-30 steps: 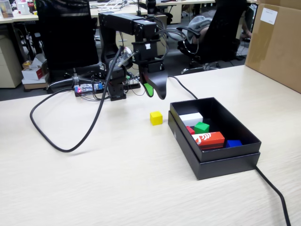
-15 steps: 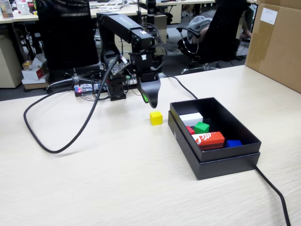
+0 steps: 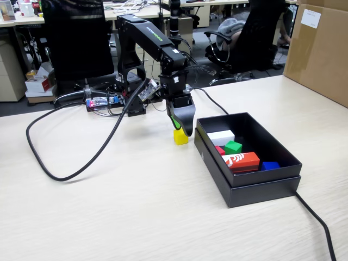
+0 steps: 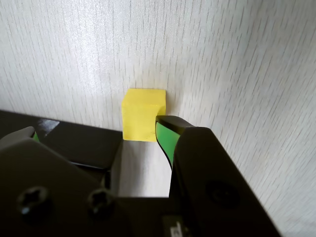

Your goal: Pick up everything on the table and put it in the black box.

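Table [image 3: 136, 217]: light beige wood-grain top. Directly on it: yellow cube [image 3: 180, 136], just left of the black box [image 3: 261, 187] in the fixed view; arm base [image 3: 133, 106] near the far edge, beside a small circuit board [image 3: 103, 102]; black cable [image 3: 70, 163] looping over the left side; second cable [image 3: 321, 228] from the box's near right corner; brown carton [image 3: 321, 51] far right.

Bright, even room light; soft shadows; wrist view's foreground blurred.
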